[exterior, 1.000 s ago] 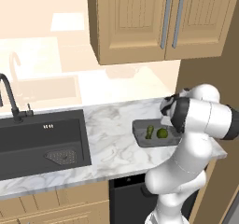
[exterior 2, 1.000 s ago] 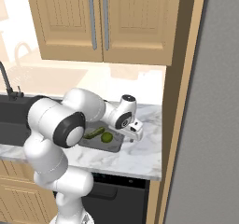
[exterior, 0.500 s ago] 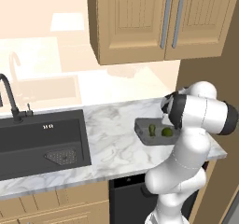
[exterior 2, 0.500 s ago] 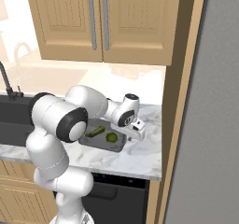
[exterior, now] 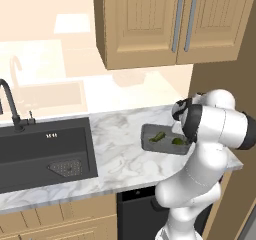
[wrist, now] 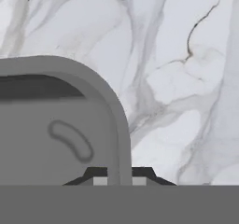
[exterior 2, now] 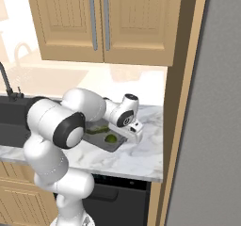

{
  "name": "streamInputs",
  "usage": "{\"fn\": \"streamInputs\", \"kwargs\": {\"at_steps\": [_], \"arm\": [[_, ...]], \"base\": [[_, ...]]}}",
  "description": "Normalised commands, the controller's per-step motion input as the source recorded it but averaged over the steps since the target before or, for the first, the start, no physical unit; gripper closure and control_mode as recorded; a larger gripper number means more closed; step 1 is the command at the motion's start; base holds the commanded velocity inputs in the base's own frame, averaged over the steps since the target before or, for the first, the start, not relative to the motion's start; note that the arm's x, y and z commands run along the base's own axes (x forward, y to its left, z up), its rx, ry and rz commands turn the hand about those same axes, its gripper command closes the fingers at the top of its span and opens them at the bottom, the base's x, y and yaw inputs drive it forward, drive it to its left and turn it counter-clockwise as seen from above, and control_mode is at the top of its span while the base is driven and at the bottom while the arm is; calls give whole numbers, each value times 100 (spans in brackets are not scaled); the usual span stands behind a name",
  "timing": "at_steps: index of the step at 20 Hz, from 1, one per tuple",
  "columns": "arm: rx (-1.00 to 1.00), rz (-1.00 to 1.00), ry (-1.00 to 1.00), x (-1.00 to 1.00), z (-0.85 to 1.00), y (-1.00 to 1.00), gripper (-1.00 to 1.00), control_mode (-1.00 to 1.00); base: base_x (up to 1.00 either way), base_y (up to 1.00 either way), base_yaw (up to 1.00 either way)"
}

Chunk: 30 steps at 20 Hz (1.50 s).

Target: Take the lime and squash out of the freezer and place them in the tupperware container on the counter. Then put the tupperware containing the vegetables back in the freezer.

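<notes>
- Pincer (wrist: 119, 181) is clamping shut on the raised rim of the shallow dark grey rectangular tupperware container (wrist: 56, 125), its two dark tips straddling the wall near a rounded corner in the hand view.
- On the left, the black sink basin (exterior: 45, 151) is sitting in the white-and-grey veined marble surface (exterior: 120, 159), well apart from the container.
- Inside the container (exterior: 160, 145), the elongated lighter green squash (exterior: 157, 137) and the roundish dark green lime (exterior: 177, 141) are lying loose.
- The tray is likely stiff, light plastic; gripped by one rim it may tip, letting the vegetables roll, so a level carry seems wise.
- On the right, the grey freezer (exterior 2: 212, 126) is being cut off by the frame edge; its handle and shelves cannot be made out.
</notes>
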Motion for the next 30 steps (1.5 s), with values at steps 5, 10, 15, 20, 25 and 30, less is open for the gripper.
{"fn": "streamInputs", "kwargs": {"at_steps": [5, 10, 15, 20, 25, 30], "arm": [[12, -17, 1, -41, 42, 1, 100, -100], [5, -7, -3, -48, 91, 0, 100, -100], [0, -1, -5, -56, 100, 2, 100, -100], [0, 0, 0, -72, 93, 1, 100, -100], [-4, 0, -1, -95, 56, 3, 100, -100], [-2, 0, 0, -96, 52, 6, 100, -100]], "base": [[0, 0, 0], [0, 0, 0], [0, 0, 0], [0, 0, 0], [0, 0, 0], [0, 0, 0]]}}
